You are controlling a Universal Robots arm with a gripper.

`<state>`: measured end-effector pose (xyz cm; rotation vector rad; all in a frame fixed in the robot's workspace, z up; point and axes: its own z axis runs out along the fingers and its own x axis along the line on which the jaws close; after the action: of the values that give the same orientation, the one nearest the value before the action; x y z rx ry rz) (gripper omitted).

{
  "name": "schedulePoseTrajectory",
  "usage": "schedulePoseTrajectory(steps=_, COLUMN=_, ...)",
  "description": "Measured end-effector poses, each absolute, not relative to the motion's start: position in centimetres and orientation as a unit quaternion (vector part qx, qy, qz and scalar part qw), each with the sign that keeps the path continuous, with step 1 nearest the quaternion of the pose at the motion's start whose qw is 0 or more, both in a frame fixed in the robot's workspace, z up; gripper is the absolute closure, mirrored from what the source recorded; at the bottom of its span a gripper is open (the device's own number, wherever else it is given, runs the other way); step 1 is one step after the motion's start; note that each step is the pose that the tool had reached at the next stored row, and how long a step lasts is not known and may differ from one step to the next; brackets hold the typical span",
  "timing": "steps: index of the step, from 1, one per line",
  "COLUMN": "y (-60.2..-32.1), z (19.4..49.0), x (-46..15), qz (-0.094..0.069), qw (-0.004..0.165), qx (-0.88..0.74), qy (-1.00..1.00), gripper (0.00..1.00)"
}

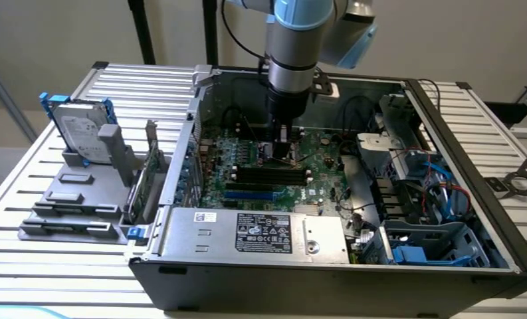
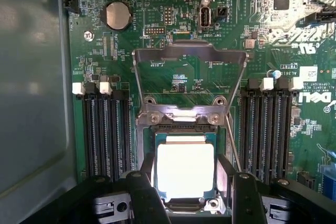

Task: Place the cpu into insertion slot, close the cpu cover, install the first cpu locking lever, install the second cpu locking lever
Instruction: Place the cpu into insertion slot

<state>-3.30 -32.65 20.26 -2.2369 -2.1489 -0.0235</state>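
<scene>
Shiny square cpu (image 2: pixel 185 170) in insertion slot (image 2: pixel 184 129); silver windowed cpu cover (image 2: pixel 190 54) raised.

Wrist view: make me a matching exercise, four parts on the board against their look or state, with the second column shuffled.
1. cpu
2. cpu cover
3. coin battery
4. memory slots

A. round, silvery
B. swung open, board visible through its window
C. long, black, either side of the cpu
D. lying in the insertion slot, top shining

Pairs: 1-D, 2-B, 3-A, 4-C
</scene>
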Motion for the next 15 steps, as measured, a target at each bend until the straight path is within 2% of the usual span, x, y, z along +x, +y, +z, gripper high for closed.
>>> schedulePoseTrajectory(steps=15, y=-32.58, z=20.08, x=-2.68, qz=0.006, qw=0.031, qx=-0.721, qy=-0.692, gripper=0.45)
